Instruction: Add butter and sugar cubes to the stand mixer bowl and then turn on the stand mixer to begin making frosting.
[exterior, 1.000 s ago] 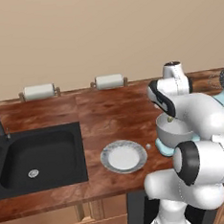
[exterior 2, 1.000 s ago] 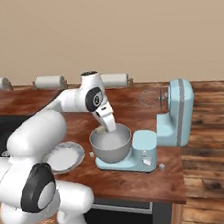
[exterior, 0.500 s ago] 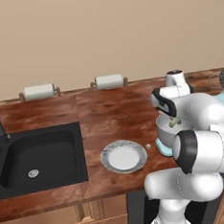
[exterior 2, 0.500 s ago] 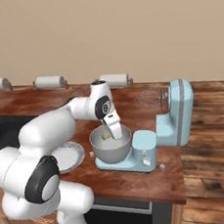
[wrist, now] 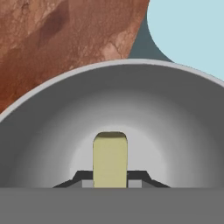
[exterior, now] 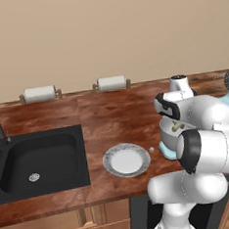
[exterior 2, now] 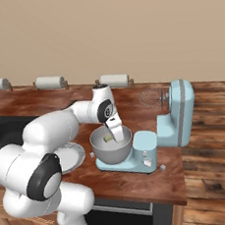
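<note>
My gripper [wrist: 110, 177] reaches down inside the stand mixer bowl [wrist: 175, 113] and is shut on the butter [wrist: 110, 157], a pale yellow stick held between the fingertips just above the bowl's bottom. From the right base view the butter [exterior 2: 108, 138] shows inside the grey bowl [exterior 2: 107, 154], which sits on the base of the light blue stand mixer [exterior 2: 176, 114]; the mixer's head is tilted back. A tiny white sugar cube [exterior: 151, 149] lies on the counter between the plate [exterior: 126, 160] and the bowl [exterior: 166, 134]. Another cube [exterior 2: 162, 167] lies by the mixer's base.
A black sink [exterior: 37, 162] is set into the counter at the left. Three paper towel rolls [exterior: 112, 83] stand along the back wall. The mixer's wire whisk [exterior 2: 150, 99] sticks out over the counter behind the bowl. The counter's front edge is close to the mixer base.
The hand has sunk a little deeper into the bowl, still holding the butter. The arm's elbow has swung forward. Nothing else moved.
</note>
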